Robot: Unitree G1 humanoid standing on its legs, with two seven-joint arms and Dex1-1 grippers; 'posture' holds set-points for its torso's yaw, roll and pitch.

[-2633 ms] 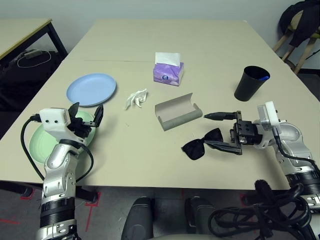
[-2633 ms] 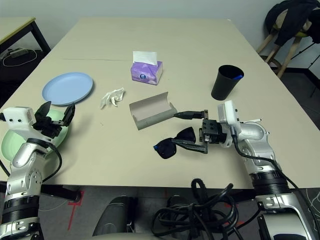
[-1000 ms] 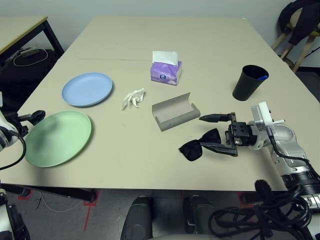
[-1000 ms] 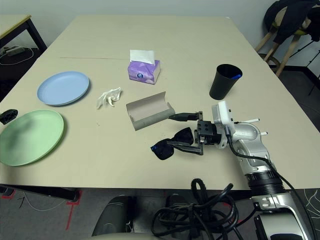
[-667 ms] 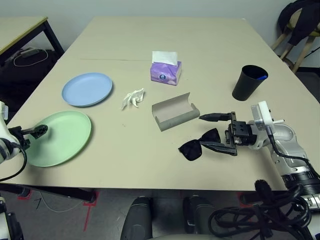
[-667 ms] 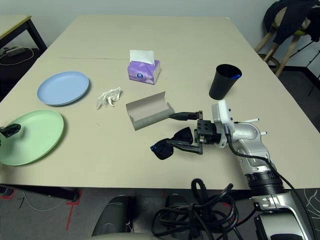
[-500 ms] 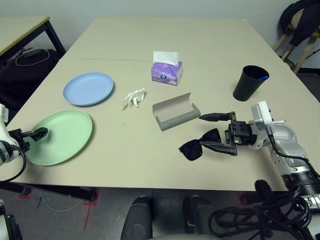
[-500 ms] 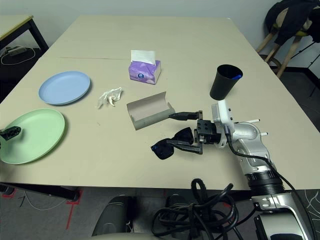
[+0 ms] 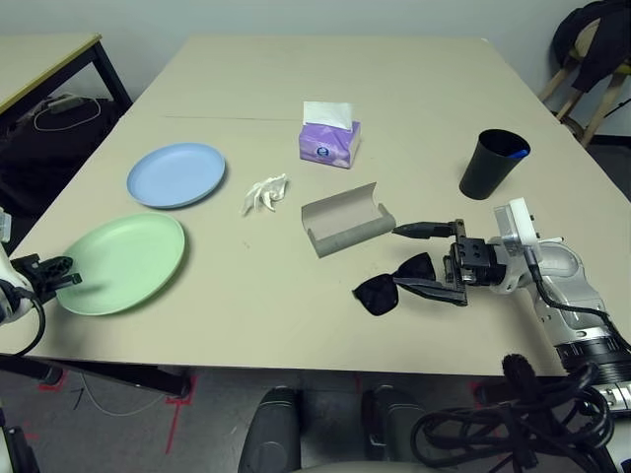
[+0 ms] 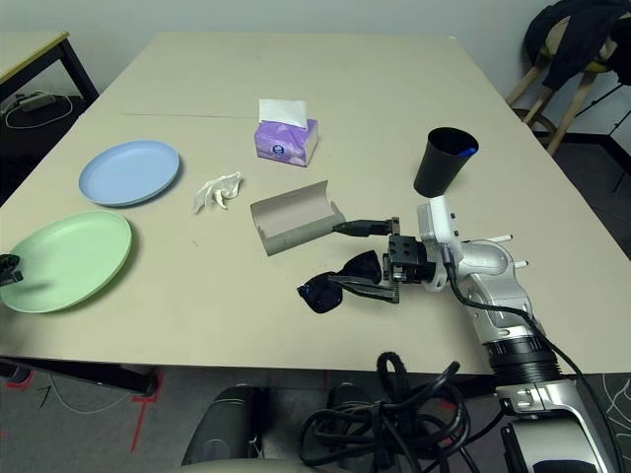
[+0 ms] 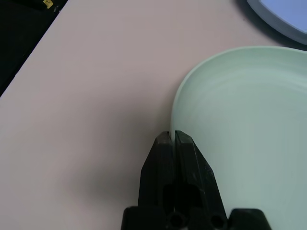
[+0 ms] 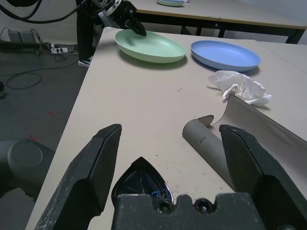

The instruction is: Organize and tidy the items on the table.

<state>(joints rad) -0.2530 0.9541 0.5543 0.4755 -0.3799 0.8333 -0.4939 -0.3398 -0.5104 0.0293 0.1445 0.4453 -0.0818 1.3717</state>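
Note:
My left gripper (image 11: pixel 171 136) is shut on the near-left rim of the mint green plate (image 9: pixel 123 263) at the table's left front edge. The pale blue plate (image 9: pixel 175 174) lies just beyond it, and a crumpled white tissue (image 9: pixel 266 193) lies to its right. The grey glasses case (image 9: pixel 345 219) lies open mid-table. My right gripper (image 9: pixel 416 259) is open, its fingers raised above the black sunglasses (image 9: pixel 389 286), which rest on the table. A black cup (image 9: pixel 490 164) stands at the right with something blue inside.
A purple tissue box (image 9: pixel 329 138) stands behind the case. The beige table (image 9: pixel 394 79) stretches bare beyond it. A smaller tan table (image 9: pixel 39 59) is at the far left, and chairs (image 9: pixel 592 49) with dark cloth are at the far right.
My left gripper moved from above the green plate out and down to its left rim and shut on it. The plate has shifted slightly. The right arm stayed put.

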